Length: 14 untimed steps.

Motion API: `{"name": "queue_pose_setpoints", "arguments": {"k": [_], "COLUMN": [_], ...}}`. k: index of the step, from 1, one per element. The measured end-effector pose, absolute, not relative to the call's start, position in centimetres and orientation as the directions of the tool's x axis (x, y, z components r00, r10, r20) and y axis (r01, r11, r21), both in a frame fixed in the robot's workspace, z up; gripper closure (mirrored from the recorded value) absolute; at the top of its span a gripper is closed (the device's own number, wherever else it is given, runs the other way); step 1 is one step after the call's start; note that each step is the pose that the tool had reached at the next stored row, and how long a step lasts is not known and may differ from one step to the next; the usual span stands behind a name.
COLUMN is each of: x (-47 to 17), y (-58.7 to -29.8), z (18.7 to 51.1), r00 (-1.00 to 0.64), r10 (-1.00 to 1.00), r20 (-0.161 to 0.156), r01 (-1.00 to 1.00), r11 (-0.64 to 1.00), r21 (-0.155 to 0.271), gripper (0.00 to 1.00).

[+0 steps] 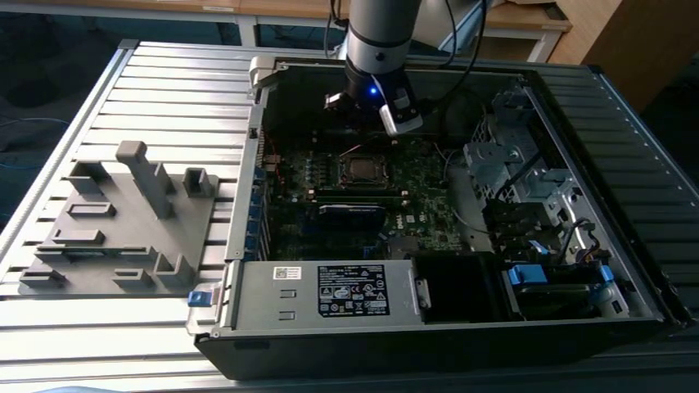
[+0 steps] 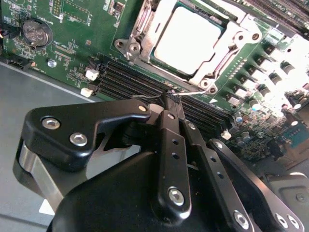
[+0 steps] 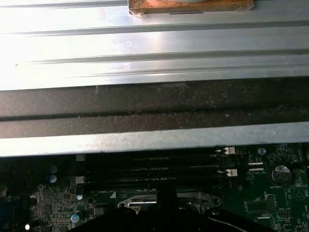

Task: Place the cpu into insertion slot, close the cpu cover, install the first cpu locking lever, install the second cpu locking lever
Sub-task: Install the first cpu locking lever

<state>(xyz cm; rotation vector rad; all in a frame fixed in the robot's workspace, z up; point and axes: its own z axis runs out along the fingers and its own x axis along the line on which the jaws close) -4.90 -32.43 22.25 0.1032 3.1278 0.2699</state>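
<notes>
The cpu lies flat in the insertion slot, its pale metal face up. The cpu cover, a silvery frame, is folded down over its edges and hides the slot itself. My gripper hangs just beside the socket, over the memory slots, fingers shut together. A thin wire locking lever runs up to the fingertips and seems to touch them. Another wire lever lies along the socket's side. In the exterior view the gripper hovers inside the open case, just beyond the socket.
Long black memory slots lie between gripper and socket. A coin battery sits on the board. The case wall rises close by. A grey fixture stands on the exterior view's left; the power supply and drive cage crowd the case.
</notes>
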Motion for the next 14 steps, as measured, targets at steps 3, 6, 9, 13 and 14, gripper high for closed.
{"name": "queue_pose_setpoints", "arguments": {"k": [3,6,9,13,14], "x": [-4.90,-4.90,-4.90,-4.90,-4.90], "y": [-32.44,-32.44,-32.43,-32.44,-32.44], "z": [22.23,22.20,22.13,21.99,21.96], "r00": [-0.998,-0.998,-0.998,-0.998,-0.998], "r10": [0.065,0.065,0.065,0.065,0.065], "r20": [0.005,0.005,0.005,0.005,0.005], "r01": [0.065,0.065,0.065,0.065,0.065], "r11": [0.983,0.983,0.983,0.983,0.983], "r21": [0.171,0.171,0.171,0.171,0.171], "gripper": [0.89,0.89,0.89,0.89,0.89]}}
